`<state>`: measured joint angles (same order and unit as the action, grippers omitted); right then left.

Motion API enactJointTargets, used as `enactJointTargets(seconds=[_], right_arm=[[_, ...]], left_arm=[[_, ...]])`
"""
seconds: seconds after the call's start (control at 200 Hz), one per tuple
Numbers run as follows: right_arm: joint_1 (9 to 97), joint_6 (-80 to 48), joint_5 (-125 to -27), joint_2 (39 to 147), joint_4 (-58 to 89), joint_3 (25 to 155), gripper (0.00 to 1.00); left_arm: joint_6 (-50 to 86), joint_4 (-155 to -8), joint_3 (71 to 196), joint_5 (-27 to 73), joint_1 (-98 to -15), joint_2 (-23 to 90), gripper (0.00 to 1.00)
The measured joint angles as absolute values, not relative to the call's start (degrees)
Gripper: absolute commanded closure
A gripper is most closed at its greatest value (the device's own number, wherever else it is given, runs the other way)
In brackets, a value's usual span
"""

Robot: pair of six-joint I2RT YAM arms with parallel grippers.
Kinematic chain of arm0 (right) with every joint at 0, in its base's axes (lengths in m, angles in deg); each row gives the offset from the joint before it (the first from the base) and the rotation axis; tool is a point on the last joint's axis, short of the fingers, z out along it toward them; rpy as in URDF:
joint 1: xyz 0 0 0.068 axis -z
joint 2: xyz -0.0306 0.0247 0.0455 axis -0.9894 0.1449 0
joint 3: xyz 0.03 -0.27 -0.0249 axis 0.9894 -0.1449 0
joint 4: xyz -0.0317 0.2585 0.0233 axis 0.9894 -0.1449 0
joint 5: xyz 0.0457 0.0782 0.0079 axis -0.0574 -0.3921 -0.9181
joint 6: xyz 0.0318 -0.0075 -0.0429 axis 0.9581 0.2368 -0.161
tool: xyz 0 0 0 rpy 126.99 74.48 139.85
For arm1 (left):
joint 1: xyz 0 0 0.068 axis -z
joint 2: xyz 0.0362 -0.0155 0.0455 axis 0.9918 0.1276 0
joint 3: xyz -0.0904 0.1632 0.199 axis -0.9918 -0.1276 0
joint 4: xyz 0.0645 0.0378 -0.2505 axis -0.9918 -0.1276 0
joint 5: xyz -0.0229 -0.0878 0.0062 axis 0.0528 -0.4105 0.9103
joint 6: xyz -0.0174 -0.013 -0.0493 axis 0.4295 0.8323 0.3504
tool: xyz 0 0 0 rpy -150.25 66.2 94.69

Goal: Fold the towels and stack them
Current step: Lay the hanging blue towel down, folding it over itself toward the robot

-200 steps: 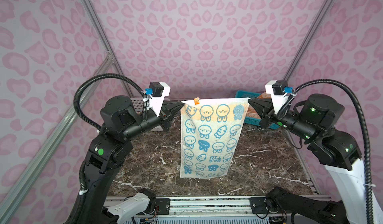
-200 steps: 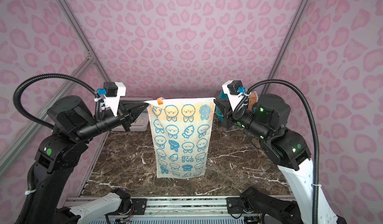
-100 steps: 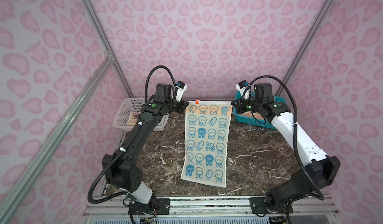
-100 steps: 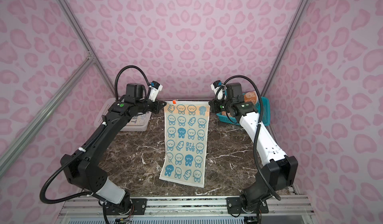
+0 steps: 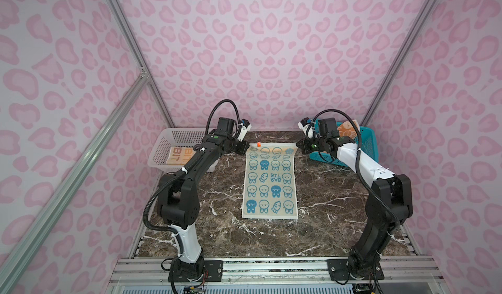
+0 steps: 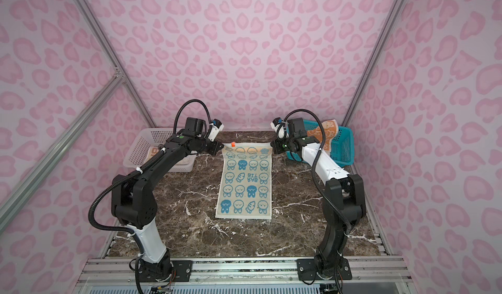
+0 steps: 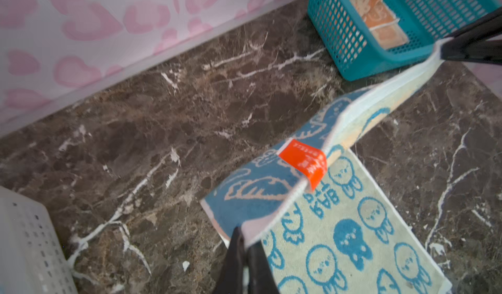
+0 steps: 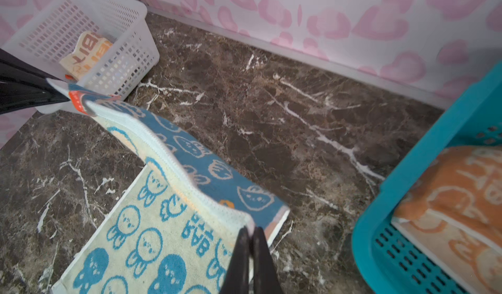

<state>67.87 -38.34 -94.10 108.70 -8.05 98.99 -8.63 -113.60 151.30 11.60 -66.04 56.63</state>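
Reading the tabletop as a clock face, with twelve at the back wall and six at the arm bases.

At ten o'clock, a white basket (image 5: 160, 156) with a cream towel (image 5: 179, 154) lying inside, orange "BIT" lettering face up. Just right of it, near eleven, the left gripper (image 5: 246, 146), jaws clamped tight on the far left corner of the blue rabbit towel (image 5: 269, 186).

Spreads flat down the middle of the marble table (image 5: 339, 197), from six toward twelve, pale side with blue rabbits up. Lifts off the marble only along the far edge, strung between the two pinches, with the blue underside showing there in both wrist views. Carries an orange tag (image 5: 259, 144) on that raised edge, close to the left corner.

Near one o'clock, the right gripper (image 5: 298, 145), likewise closed hard on the far right corner of the same cloth.

At two o'clock, a teal basket (image 5: 368, 148) holding an orange towel (image 5: 347, 128) with pale rabbits, loosely heaped, though the mesh wall hides much of it.
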Motion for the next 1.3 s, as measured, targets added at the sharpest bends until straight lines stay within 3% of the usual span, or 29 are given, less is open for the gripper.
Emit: enactJointTargets(seconds=[0.69,1.3], right_arm=[[59.76,-43.7,-89.51,93.6,-6.14,74.14,1.0],[53.09,-50.37,-85.49,83.37,-7.3,64.67,1.0]], left_arm=[[-14.47,-108.0,122.47,11.95,-61.32,38.38,0.97],[-21.09,-108.44,112.98,12.87,-57.94,28.72,0.97]])
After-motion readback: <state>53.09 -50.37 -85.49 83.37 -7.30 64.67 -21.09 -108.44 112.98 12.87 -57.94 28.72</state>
